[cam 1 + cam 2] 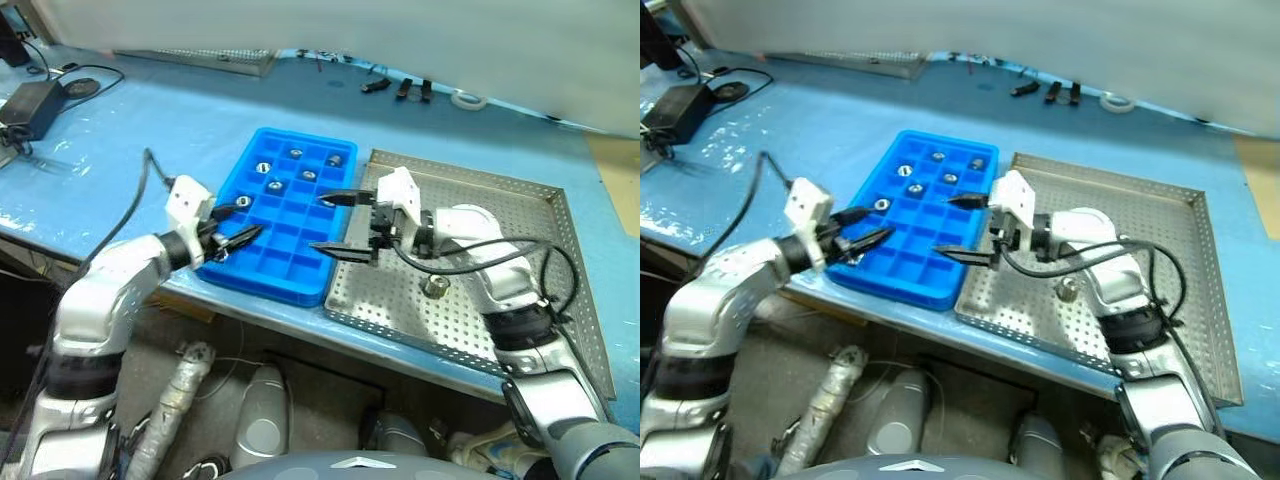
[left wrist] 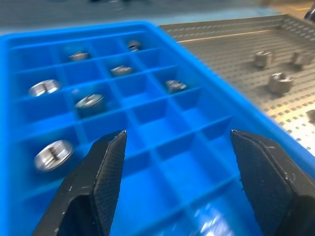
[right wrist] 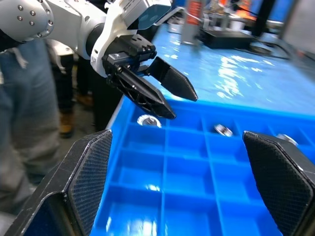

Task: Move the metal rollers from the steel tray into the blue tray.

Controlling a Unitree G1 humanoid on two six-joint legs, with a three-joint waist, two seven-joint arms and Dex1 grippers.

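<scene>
Left gripper reaches level from 8 o'clock over the blue tray's near-left edge, fingers apart, empty. Right gripper points toward 9 o'clock over the tray's right side, jaws wide, empty. Seven rollers in compartments; three rollers on steel tray

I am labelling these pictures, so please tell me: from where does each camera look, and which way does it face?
Head eyes: look forward and down at the bright blue compartmented plastic tray and grey perforated steel tray; both arms show.
Left wrist: along the open left gripper over the tray's silvery metal rollers.
Right wrist: along the open right gripper toward the left gripper.
All share the blue tray.
</scene>
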